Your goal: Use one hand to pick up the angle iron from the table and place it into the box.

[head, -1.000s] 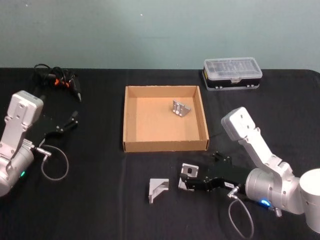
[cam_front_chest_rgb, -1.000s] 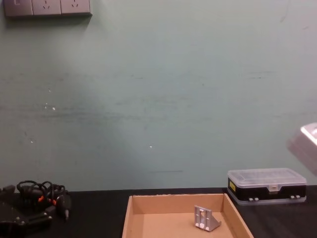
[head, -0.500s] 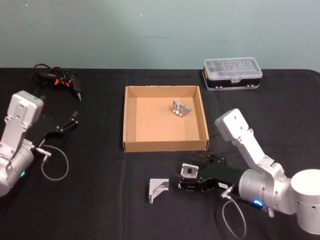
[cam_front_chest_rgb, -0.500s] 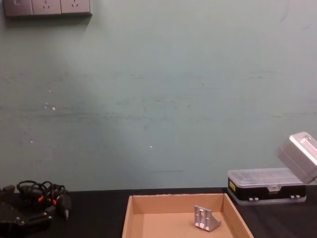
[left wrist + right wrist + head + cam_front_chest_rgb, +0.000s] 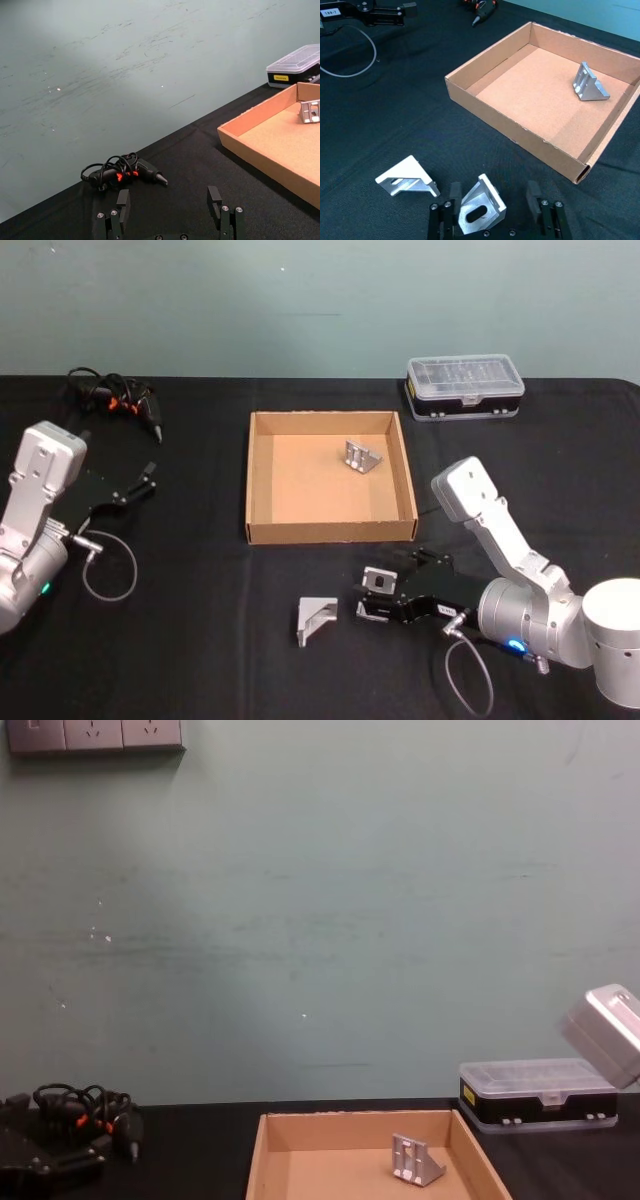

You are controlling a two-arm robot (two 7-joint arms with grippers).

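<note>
Right pincer (image 5: 372, 596) rests low on the counter (image 5: 200, 640), released, fingers straddling an angle iron (image 5: 379, 581); bare counter separates it from the box (image 5: 330, 532) front wall. A second angle iron (image 5: 317, 620) lies just beside; a third angle iron (image 5: 362, 456) sits inside the box. Left pincer (image 5: 148, 478) parked far left, fingers spread

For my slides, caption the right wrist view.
Open right gripper straddling an angle iron, a second beside it, a third inside the box.
</note>
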